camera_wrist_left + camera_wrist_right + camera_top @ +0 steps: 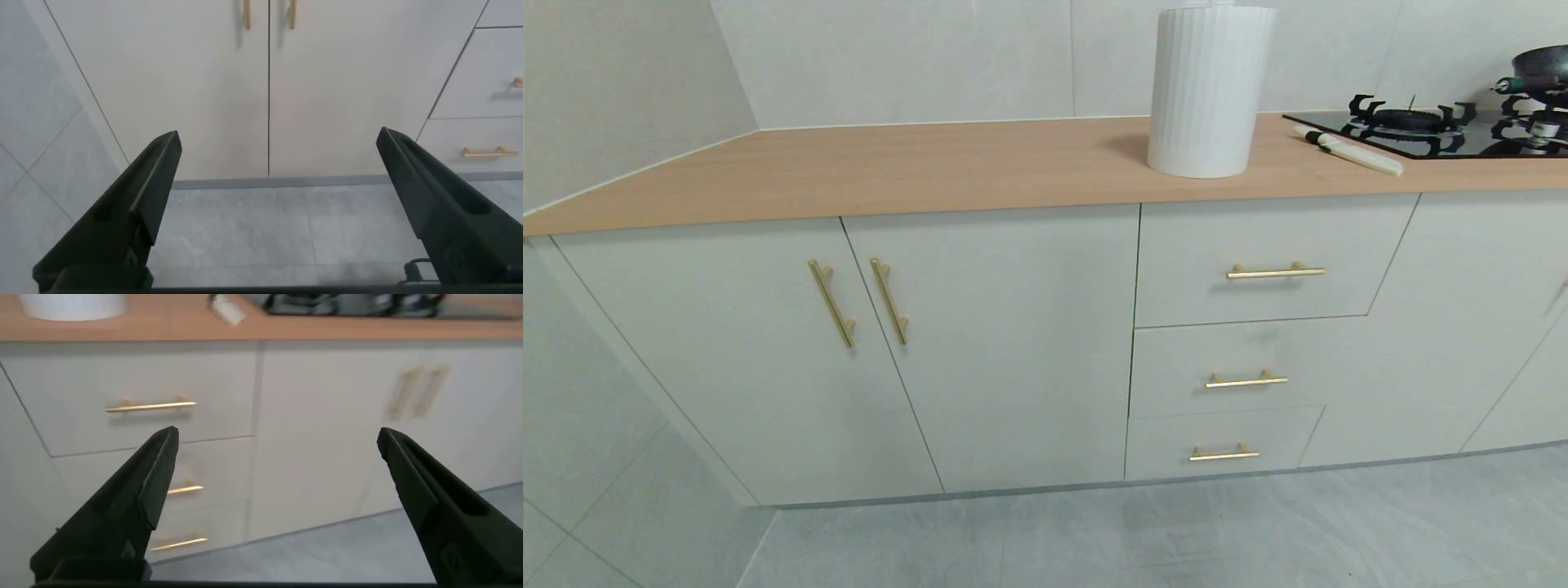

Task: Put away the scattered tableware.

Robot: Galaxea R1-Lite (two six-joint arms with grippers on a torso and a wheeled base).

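A pale wood tabletop (890, 167) runs along a wall of large light tiles (915, 57) and ends against a side wall at the robot's left. The left gripper (278, 137) is held low with its jaws spread wide and nothing between them. Straight beyond them are double cabinet doors (343, 90) and grey floor tiles (278, 229). The right gripper (278, 434) also has its jaws spread and empty, and it faces a stack of drawers (147, 376) with brass bar handles (151, 406). Higher up and well beyond those jaws, a white utensil (1347, 151) lies flat on the tabletop. It sits between a ribbed white canister (1209, 90) and a black gas hob (1421, 135) that carries a dark pan (1543, 65).
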